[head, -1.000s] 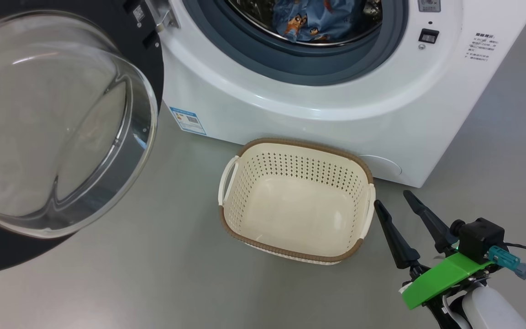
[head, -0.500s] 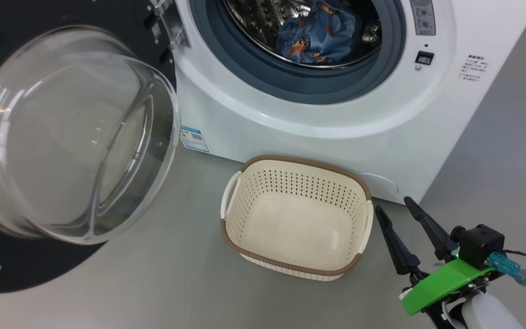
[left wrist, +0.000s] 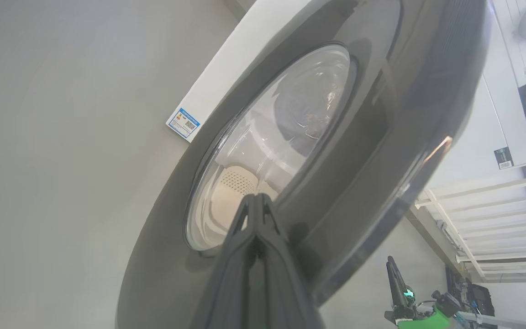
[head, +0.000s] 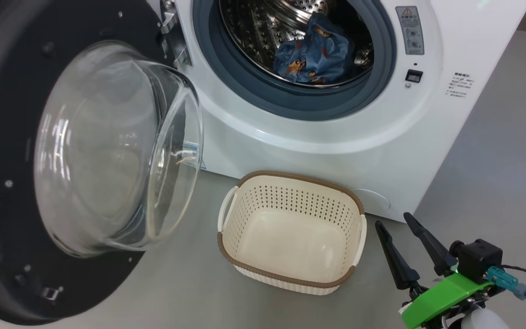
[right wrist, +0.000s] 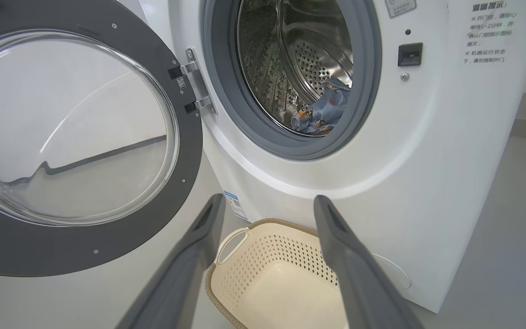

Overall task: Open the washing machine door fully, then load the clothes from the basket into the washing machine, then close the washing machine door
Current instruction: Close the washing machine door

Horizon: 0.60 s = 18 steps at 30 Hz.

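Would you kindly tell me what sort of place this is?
Probably a laundry room, possibly a test lab: a white front-loading washing machine with clothes in its drum, and a laundry basket on the grey floor.

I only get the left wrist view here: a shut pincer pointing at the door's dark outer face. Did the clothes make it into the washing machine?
Observer: Yes. The head view shows the clothes, a blue bear-print bundle, lying inside the drum.
Operator: Is anything left in the basket? Through the glass I only make out a cream blur.
Observer: No. The basket is empty and stands on the floor just in front of the washing machine.
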Available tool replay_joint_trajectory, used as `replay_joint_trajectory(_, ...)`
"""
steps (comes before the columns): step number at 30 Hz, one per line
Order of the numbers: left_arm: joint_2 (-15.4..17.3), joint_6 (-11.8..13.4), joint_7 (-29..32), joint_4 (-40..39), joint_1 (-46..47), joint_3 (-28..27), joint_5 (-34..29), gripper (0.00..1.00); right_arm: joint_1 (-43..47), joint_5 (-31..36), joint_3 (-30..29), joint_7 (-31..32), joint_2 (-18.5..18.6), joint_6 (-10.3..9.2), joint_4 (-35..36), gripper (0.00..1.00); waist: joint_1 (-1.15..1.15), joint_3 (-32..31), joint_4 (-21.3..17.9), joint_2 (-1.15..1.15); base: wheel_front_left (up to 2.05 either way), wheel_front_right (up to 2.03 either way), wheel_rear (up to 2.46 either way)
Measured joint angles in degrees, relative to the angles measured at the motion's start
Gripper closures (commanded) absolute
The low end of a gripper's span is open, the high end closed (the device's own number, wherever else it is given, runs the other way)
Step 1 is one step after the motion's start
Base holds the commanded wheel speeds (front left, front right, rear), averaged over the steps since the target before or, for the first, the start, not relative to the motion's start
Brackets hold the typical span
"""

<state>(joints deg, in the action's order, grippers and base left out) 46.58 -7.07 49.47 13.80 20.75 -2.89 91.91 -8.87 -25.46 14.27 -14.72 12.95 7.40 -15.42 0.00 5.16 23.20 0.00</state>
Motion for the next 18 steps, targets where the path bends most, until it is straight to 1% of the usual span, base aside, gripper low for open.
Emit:
replay_joint_trajectory(6,-0.80,0.01,3.09,-6.09,-0.95,0.56,0.99,1.00,0.96,-0.05,-0.27,0.00,-0.14,0.00,0.09,0.00,0.00,-1.16,-0.60,0.00,0.00,0.00,0.00)
replay_joint_trajectory(9,-2.13,0.01,4.38,-9.48,-1.03,1.04,2.11,1.00,1.01,-0.05,-0.42,0.00,-0.33,0.00,0.23,0.00,0.00,-1.54,-1.15,0.00,0.00,0.00,0.00)
replay_joint_trajectory(14,-4.58,0.01,6.01,-14.44,-1.45,2.33,2.22,1.00,1.64,-0.05,-0.73,0.00,-0.68,0.00,0.38,0.00,0.00,-1.74,-2.53,0.00,0.00,0.00,0.00)
replay_joint_trajectory(18,-6.97,0.01,6.06,-16.94,-1.43,3.74,1.98,1.00,1.63,-0.05,-1.42,0.00,-1.13,0.00,0.60,0.00,0.00,-1.48,-4.12,0.00,0.00,0.00,0.00)
